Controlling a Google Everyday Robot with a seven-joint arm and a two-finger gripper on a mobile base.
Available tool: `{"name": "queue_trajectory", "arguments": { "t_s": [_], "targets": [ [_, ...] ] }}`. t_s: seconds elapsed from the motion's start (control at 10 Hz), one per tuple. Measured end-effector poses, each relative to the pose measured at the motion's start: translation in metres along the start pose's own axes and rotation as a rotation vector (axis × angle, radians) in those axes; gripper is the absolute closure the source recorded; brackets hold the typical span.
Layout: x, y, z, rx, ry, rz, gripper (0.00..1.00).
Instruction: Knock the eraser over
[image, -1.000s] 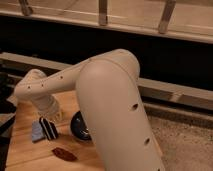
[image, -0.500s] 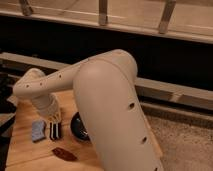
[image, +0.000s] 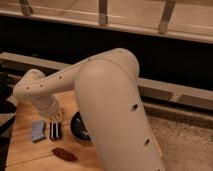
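The gripper (image: 56, 129) hangs low over the wooden table (image: 25, 150), between a light-blue pad (image: 38, 129) and a dark bowl (image: 80, 127). The black, striped eraser (image: 55, 131) appears to stand upright right at its tips, seemingly within pushing reach.

Single view, set high and just behind the big cream-coloured robot arm (image: 107, 110), looking down and forward. Light wooden tabletop (image: 25, 150) fills lower left; the gripper (image: 55, 130) hangs there. Metal railing (image: 102, 12) runs beyond.
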Motion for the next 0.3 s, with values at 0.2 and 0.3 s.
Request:
{"name": "queue_trajectory", "arguments": {
  "t_s": [0.2, 0.3],
  "targets": [
    [0.0014, -0.0029, -0.0001, 0.014, -0.018, 0.01, 0.98],
    [0.0021, -0.0064, 0.0003, 0.02, -0.022, 0.015, 0.98]
  ]
}}
